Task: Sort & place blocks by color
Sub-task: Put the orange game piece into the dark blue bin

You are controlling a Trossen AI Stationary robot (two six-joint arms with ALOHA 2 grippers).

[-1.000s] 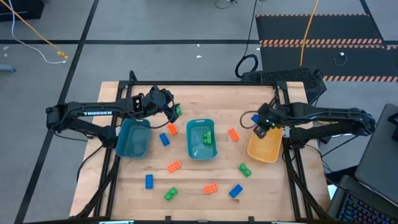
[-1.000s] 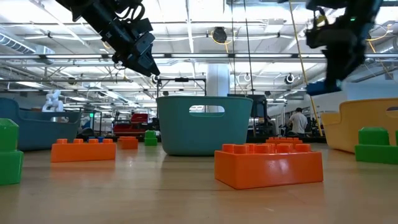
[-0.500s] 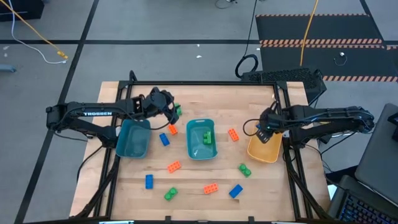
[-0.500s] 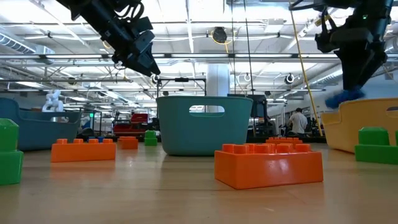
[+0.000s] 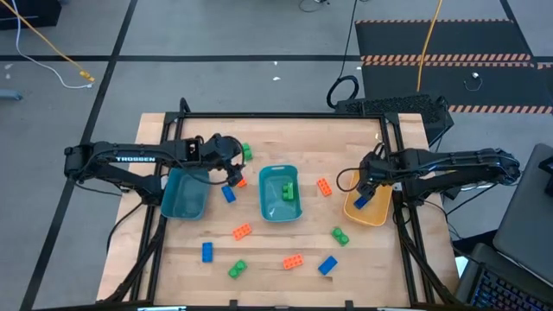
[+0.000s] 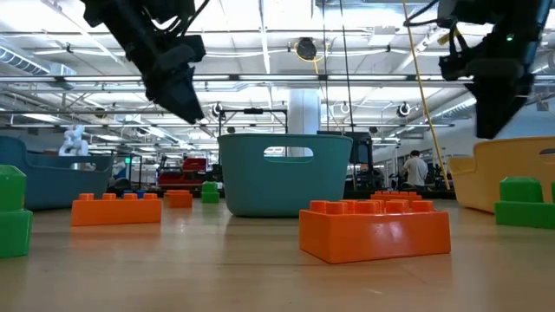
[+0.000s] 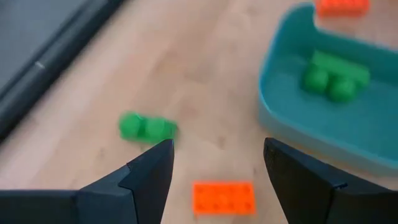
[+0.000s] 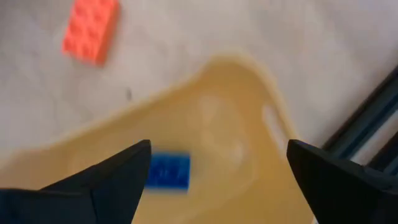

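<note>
While the table [image 5: 276, 138] is the biggest thing here, the story is at its three o'clock side: the right gripper [image 5: 366, 182] hangs over the yellow-tan bowl [image 5: 377, 210] with its fingers spread wide and empty. A second ago it carried a blue block in the air; now that blue block [image 8: 168, 171] lies on the bowl's floor, so I'd judge one blue piece sorted.

In the middle, the teal bin [image 5: 278, 193] holds a green block [image 5: 289, 190]. Over at nine o'clock, the left gripper [image 5: 232, 170] has dropped lower beside the second teal bin [image 5: 185, 192], fingers parted and holding nothing, with an orange block [image 7: 224, 197] just below them and a green block [image 7: 147, 127] near; I'd guess the orange one is its target.

Loose blocks remain along the six o'clock edge, so much sorting is left.

Only the right wrist view shows the released block plainly inside the bowl; the low view hides it behind the bowl's wall, and from above the arm crowds it.
</note>
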